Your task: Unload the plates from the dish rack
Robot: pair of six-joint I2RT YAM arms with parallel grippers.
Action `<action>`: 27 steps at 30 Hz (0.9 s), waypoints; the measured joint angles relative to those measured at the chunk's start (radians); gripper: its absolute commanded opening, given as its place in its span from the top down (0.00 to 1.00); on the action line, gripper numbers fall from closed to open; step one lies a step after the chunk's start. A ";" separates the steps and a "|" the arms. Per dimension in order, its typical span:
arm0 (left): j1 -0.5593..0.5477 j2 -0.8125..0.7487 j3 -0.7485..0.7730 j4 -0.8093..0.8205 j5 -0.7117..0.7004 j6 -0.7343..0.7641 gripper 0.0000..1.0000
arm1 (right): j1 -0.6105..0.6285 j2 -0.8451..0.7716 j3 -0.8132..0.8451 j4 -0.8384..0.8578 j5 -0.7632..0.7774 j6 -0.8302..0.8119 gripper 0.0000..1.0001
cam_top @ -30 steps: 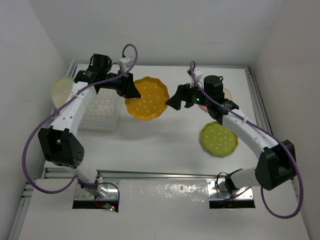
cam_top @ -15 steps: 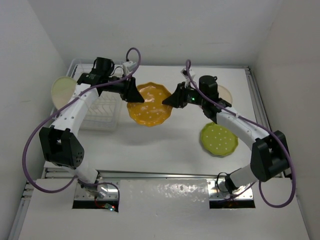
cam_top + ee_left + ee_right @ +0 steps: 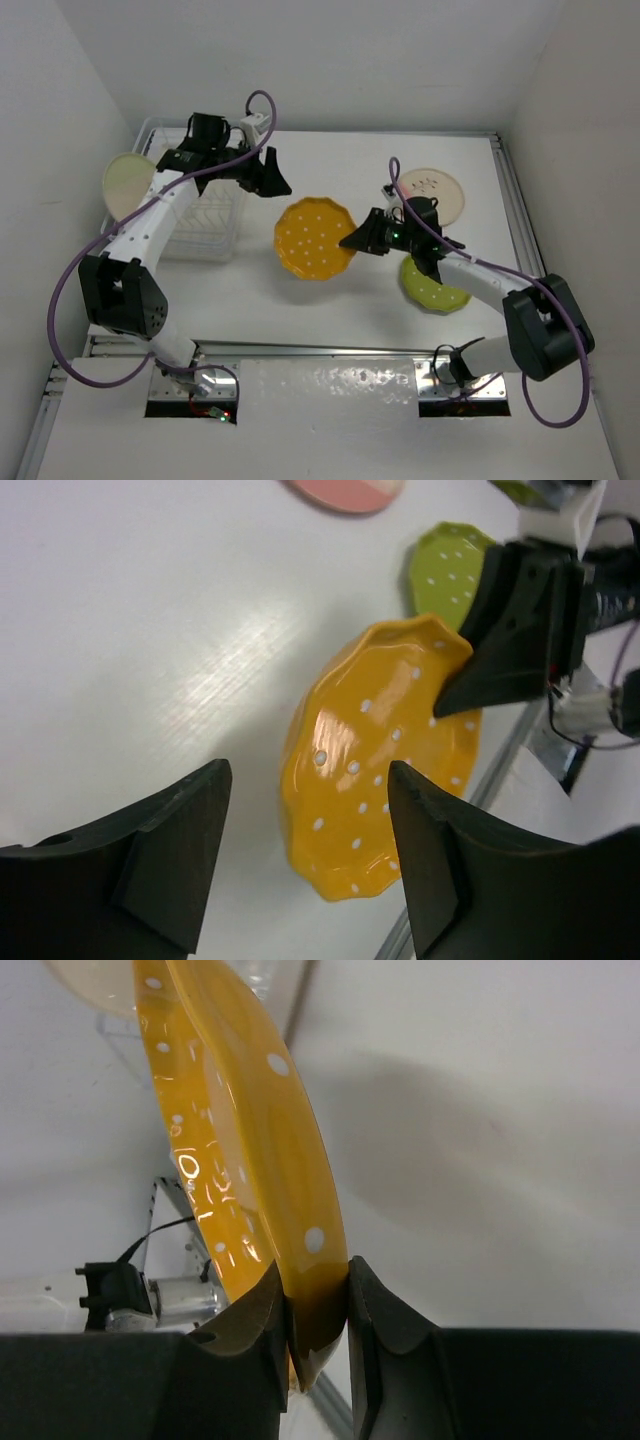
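The counter (image 3: 330, 150) carries the dish rack (image 3: 205, 235) at its far left corner; the orange plate (image 3: 315, 238) hangs tilted over mid-counter, stiff, glossy, probably slippery and breakable, pinched by its rim in the right fingers (image 3: 385, 1310); left fingers (image 3: 440, 860) gape, apart from it

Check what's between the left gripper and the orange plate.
Nothing: only bare table between the left gripper and the orange plate, seen in the top and left wrist views.

A: The orange dotted plate (image 3: 315, 238)?
B: Centre frame, tilted, rim pinched by the right hand (image 3: 352, 243).
A: The rest?
B: The green plate (image 3: 432, 291) lower right, white-and-pink plate (image 3: 432, 188) upper right, cream plate (image 3: 125, 180) leaning at the left edge of the clear dish rack (image 3: 205, 228).
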 measured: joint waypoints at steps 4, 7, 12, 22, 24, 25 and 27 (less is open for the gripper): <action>0.000 0.000 0.002 0.024 -0.116 -0.039 0.36 | -0.026 -0.036 -0.107 -0.002 0.042 0.113 1.00; 0.000 0.002 0.030 0.009 -0.208 -0.046 0.36 | -0.091 -0.123 -0.198 0.032 0.064 0.239 1.00; 0.000 0.002 0.105 0.000 -0.361 -0.038 0.35 | -0.280 -0.375 -0.362 -0.031 0.182 0.378 1.00; 0.001 -0.003 0.116 -0.021 -0.465 -0.007 0.35 | -0.363 -0.787 -0.445 -0.542 0.493 0.427 1.00; 0.001 -0.003 0.116 -0.023 -0.466 -0.003 0.35 | -0.363 -0.838 -0.452 -0.621 0.549 0.435 1.00; 0.001 -0.003 0.116 -0.023 -0.467 -0.001 0.35 | -0.363 -0.864 -0.454 -0.666 0.583 0.443 1.00; 0.001 -0.003 0.117 -0.023 -0.467 0.000 0.35 | -0.363 -0.895 -0.454 -0.727 0.637 0.456 1.00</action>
